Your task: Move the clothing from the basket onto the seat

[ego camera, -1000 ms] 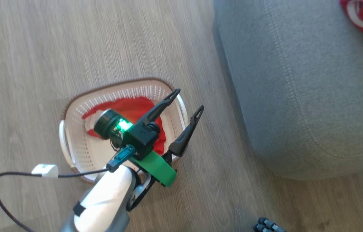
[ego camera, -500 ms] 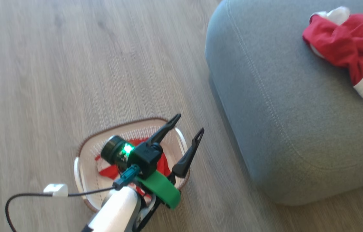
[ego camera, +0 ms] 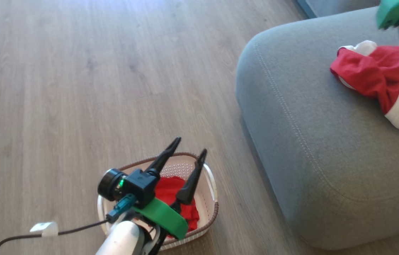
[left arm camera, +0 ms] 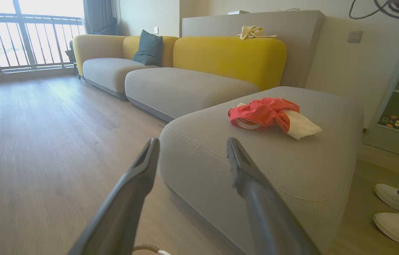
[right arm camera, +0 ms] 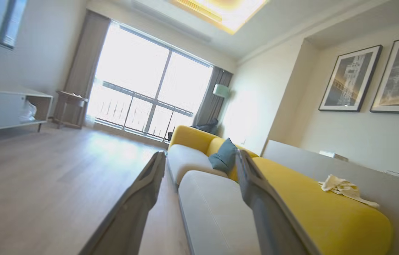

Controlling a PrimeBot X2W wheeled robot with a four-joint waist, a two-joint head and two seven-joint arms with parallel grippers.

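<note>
Your left gripper (ego camera: 191, 145) hangs spread, empty, above the near basket (ego camera: 209, 184), ready for its red garment (ego camera: 166, 191); the other garment (ego camera: 369, 72) lies right, on the sofa (ego camera: 309, 124).

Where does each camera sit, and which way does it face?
Head view: from the head, down at the floor, basket and seat; left gripper open over the basket, right arm at the right edge.
Left wrist view: low, towards the seat and the garment on it; its own open fingers.
Right wrist view: tilted, towards the window and yellow sofa; right gripper open.
Shared: head and left wrist both show that garment.
</note>
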